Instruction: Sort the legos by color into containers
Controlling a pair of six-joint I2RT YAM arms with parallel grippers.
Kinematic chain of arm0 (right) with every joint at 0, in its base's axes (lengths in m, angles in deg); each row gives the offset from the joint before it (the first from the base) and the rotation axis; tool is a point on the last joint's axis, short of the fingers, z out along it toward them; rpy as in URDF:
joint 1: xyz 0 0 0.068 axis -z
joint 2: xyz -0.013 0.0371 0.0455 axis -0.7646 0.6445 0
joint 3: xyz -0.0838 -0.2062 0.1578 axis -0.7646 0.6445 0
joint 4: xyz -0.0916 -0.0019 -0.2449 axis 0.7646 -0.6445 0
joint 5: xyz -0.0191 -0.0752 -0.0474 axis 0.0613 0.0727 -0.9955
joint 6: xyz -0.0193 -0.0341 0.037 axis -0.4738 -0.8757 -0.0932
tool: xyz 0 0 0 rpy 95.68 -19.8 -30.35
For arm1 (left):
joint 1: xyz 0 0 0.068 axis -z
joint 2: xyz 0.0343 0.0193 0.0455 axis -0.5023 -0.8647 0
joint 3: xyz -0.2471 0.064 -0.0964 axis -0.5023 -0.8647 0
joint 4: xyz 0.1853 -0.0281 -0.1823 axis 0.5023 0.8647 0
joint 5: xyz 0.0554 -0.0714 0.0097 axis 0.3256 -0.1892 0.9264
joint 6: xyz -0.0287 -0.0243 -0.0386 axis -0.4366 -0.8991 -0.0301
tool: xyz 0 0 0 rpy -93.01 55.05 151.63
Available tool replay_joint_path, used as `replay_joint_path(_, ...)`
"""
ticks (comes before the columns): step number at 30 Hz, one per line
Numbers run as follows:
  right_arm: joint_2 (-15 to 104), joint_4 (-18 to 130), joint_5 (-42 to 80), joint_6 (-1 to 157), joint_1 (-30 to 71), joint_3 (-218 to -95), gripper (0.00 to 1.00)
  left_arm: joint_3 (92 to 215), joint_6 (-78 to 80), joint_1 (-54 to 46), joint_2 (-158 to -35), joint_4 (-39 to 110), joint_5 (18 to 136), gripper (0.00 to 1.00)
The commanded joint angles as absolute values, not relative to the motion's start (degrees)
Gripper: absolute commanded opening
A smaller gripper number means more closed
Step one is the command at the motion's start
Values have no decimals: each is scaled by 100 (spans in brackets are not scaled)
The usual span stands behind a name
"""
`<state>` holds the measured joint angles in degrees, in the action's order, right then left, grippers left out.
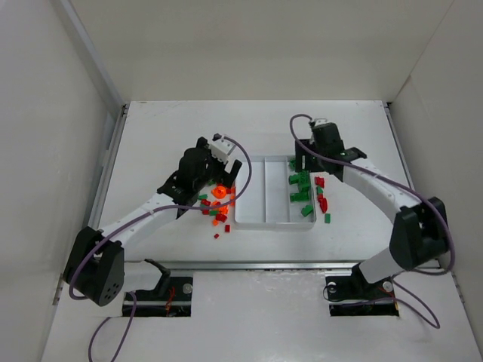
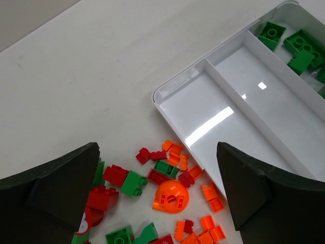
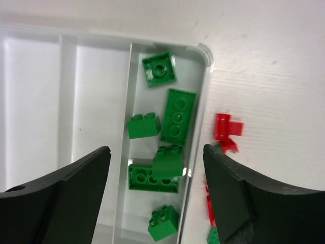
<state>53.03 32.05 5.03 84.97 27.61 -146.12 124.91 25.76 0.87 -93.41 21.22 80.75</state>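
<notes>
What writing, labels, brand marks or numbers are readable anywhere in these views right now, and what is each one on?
No text can be read in any view.
On the shallow white rectangular plastic tray: no label or marking shows.
On the small green plastic bricks: nothing legible on the stud tops; any embossing is too small to read.
On the orange domed round plastic piece: plain, no print.

Red, green, orange legos (image 2: 170, 195) scattered beside white tray (image 2: 203, 107)
</notes>
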Motion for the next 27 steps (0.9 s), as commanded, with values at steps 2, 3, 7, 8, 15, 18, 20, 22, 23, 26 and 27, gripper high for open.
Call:
replay_joint_path(2,4268,3256,392,8721,3245,-14484,76,12408,2314,87,-9244,1611,8576,100)
replay_joint_path(3,4214,3309,471,8721,3351,-14378,65,12408,2313,87,-9244,1541,8576,100)
replay_joint_path(7,4476,3012,726,8651,3633,-14219,27,12408,2313,87,-9297,1409,8524,100)
replay_joint_path(8,4573,2958,814,8651,3633,-14219,24,12356,2313,87,-9297,1409,8524,100)
replay_joint_path(15,4977,3028,930,8721,3800,-13920,37,12302,2524,87,-9235,1409,8576,100)
replay_joint_path(18,5144,3028,990,8721,3871,-13867,39,12302,2524,87,-9235,1409,8524,100)
replay_joint_path(20,5329,3028,1070,8616,3871,-13867,41,12302,2577,87,-9173,1409,8524,100)
replay_joint_path(22,5469,3028,1070,8616,3871,-13867,42,12250,2577,87,-9173,1470,8655,100)
replay_joint_path(23,5470,3028,1070,8616,3871,-13867,42,12250,2577,87,-9173,1523,8655,100)
replay_joint_path(26,5601,3150,1070,8616,3871,-13867,42,12250,2630,87,-9121,1523,8708,100)
replay_joint_path(27,5602,3151,1070,8616,3871,-13867,42,12250,2630,87,-9121,1523,8708,100)
